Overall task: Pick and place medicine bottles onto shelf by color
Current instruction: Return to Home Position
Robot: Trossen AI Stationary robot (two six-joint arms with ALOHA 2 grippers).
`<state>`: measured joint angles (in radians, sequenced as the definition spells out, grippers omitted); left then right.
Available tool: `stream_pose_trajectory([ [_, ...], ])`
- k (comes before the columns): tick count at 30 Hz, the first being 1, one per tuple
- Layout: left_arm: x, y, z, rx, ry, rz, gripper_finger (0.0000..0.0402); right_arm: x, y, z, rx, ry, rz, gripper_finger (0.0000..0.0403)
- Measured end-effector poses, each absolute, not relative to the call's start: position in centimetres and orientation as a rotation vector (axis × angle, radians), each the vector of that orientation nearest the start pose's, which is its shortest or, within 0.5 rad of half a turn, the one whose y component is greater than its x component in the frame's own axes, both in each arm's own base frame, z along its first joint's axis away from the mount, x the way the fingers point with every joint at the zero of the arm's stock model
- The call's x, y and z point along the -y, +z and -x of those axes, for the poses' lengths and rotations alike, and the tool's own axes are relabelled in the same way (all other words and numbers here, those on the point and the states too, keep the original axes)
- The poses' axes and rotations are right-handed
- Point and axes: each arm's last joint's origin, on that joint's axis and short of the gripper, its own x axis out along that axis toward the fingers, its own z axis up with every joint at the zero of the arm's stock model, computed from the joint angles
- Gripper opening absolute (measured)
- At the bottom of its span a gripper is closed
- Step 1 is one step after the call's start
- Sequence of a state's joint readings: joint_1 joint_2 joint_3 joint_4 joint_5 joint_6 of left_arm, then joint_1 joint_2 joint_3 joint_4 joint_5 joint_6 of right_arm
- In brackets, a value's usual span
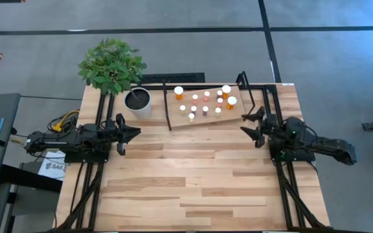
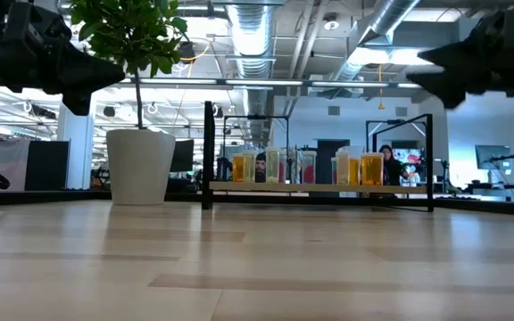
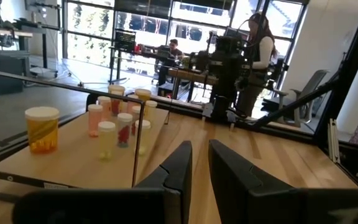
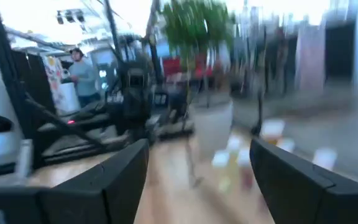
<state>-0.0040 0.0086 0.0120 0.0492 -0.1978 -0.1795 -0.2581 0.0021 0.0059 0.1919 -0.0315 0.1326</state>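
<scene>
Status: every small white-capped medicine bottle I can find, the medicine bottles point(image 1: 205, 110), stands upright on the shelf point(image 2: 319, 187). The shelf is a light wooden board framed by thin black uprights, at the far middle of the pale plank tabletop point(image 1: 199, 188). None show on the bare planks. Seen from table height, orange bodies stand toward both ends of the row, with pale and pinkish-red ones between. Judgement: sorting looks complete and only parking the arms is left.

My left claw point(image 3: 199, 149) is on the left side of the table, pointing right. Its fingers are nearly together with a narrow slit between them, holding nothing.

My right claw point(image 4: 199, 146) is on the right side, just near of the shelf's right-hand uprights, pointing left. Its fingers are spread wide and empty.

Risks:
1. The right claw is close to the uprights, and its splayed fingers widen its sweep. Any drift toward the far side while retracting could hook the frame and jolt the board. The bottles stand close together, so one tipping would likely topple its neighbours and spoil the colour order.
2. The round white plant pot point(image 1: 138, 101) with its leafy green plant sits just far of the left claw. An arc toward it could brush the pot or the leaves.
3. The claws face each other but are well apart, so that hazard is low unless both reach inward.

Preferred: draw each arm straight outward.
</scene>
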Motion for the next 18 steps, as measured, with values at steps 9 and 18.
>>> stream_pose_trajectory([
  [9, -0.5, 17.2, -9.7, 0.070, 0.188, 0.186, 0.0043, 3.2, 19.8, -8.6, 0.322, -0.351, 0.177, 0.0301],
  [18, -0.5, 17.2, -9.7, 0.070, 0.188, 0.185, 0.0043, 4.5, 20.0, -7.9, 0.331, -0.476, 0.225, 0.0301],
])
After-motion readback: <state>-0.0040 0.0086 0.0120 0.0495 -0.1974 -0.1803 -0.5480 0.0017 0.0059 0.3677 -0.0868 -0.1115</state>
